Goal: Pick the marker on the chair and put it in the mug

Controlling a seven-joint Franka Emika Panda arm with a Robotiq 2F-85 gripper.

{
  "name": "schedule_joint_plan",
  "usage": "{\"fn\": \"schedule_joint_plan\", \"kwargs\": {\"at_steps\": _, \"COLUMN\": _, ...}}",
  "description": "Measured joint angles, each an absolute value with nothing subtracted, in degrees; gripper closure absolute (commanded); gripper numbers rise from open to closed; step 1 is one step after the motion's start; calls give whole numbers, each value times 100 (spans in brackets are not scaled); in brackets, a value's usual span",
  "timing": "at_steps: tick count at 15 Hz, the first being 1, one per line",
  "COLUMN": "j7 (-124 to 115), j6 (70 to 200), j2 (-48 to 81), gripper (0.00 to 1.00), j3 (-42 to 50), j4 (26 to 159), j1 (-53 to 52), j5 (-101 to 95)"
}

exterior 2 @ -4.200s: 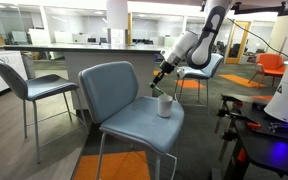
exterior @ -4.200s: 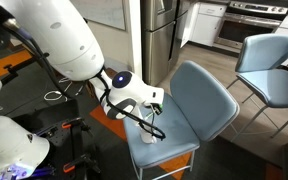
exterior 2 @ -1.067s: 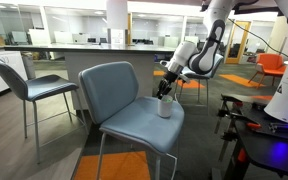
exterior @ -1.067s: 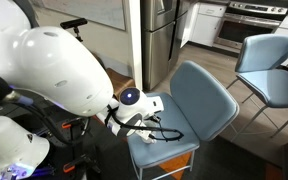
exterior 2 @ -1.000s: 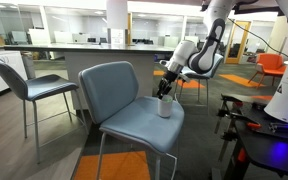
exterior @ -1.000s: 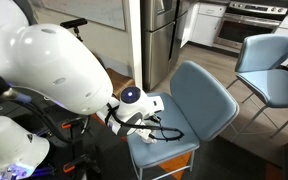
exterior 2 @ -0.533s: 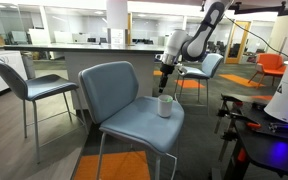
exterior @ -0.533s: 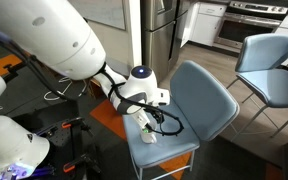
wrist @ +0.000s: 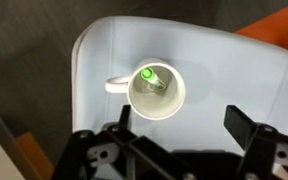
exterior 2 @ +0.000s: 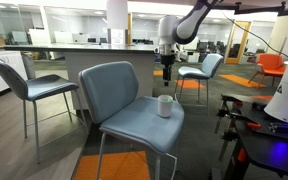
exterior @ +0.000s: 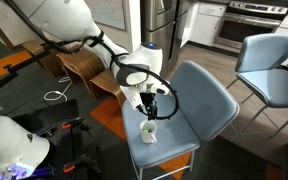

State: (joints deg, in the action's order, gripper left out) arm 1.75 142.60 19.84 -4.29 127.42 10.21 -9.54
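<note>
The white mug (wrist: 156, 92) stands on the light blue chair seat (wrist: 234, 70), and the green marker (wrist: 149, 77) stands inside it. My gripper (wrist: 184, 125) is open and empty, well above the mug, with its dark fingers (wrist: 246, 125) spread wide. In both exterior views the gripper (exterior: 150, 104) (exterior 2: 168, 72) hangs clear above the mug (exterior: 149, 132) (exterior 2: 165, 105), which sits near the front edge of the chair (exterior: 184, 125) (exterior 2: 129, 120). From outside, the marker is small but can be made out.
Another blue chair (exterior: 269, 65) (exterior 2: 29, 85) with thin metal legs stands nearby. A steel fridge (exterior: 164, 30) is behind the chair, and a curved wooden seat (exterior: 79, 65) is to the side. Black equipment (exterior 2: 259, 140) stands close to the chair's front.
The gripper was down at the mug with the marker; it has opened, left the marker in the mug and risen well above it.
</note>
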Motion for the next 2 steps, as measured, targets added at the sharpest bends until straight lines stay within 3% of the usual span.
{"fn": "schedule_joint_plan", "kwargs": {"at_steps": 2, "j7": 169, "j6": 14033, "j2": 1886, "gripper": 0, "j3": -262, "j4": 12684, "j1": 804, "j5": -952}}
